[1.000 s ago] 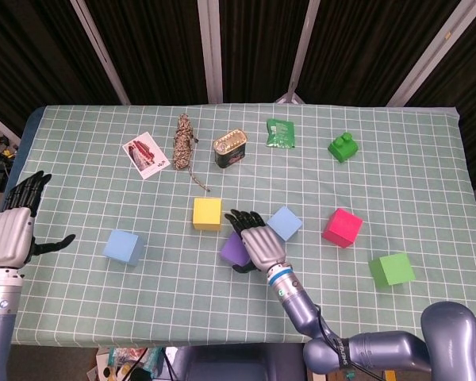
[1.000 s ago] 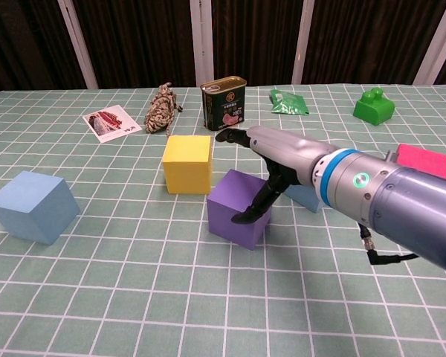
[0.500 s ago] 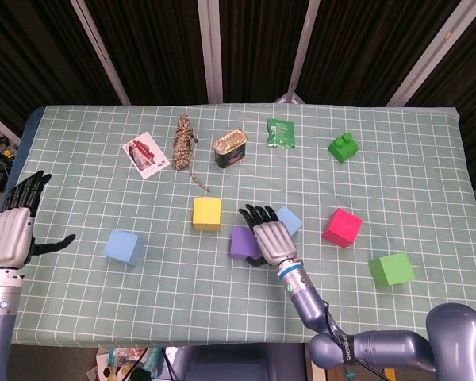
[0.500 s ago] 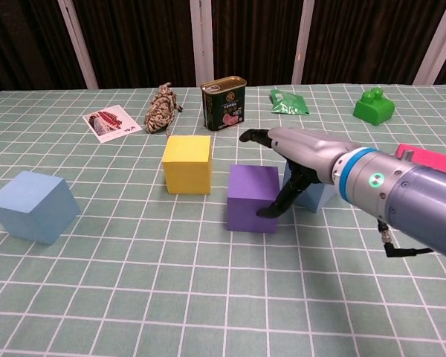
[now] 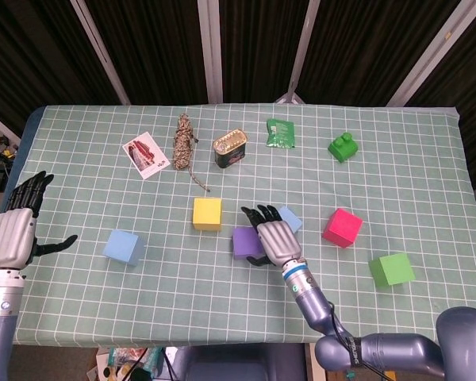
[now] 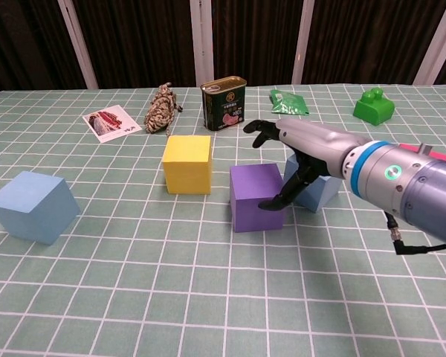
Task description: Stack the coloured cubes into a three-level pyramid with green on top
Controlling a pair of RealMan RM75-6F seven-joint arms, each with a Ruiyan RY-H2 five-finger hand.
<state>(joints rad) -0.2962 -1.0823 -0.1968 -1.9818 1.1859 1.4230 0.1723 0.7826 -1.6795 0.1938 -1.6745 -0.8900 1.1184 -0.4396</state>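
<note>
right hand [image 6: 301, 152] fingers spread, thumb touching purple cube [image 6: 256, 197] just to its left; grip uncertain.

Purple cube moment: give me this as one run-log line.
stage: building base row | right hand: open, thumb at purple cube | purple cube: on table between yellow cube and a blue cube | left hand: open, idle | green cube: untouched

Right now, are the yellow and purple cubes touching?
Apart. The chest view shows a strip of tablecloth between the yellow cube and the purple cube; the head view agrees.
</note>
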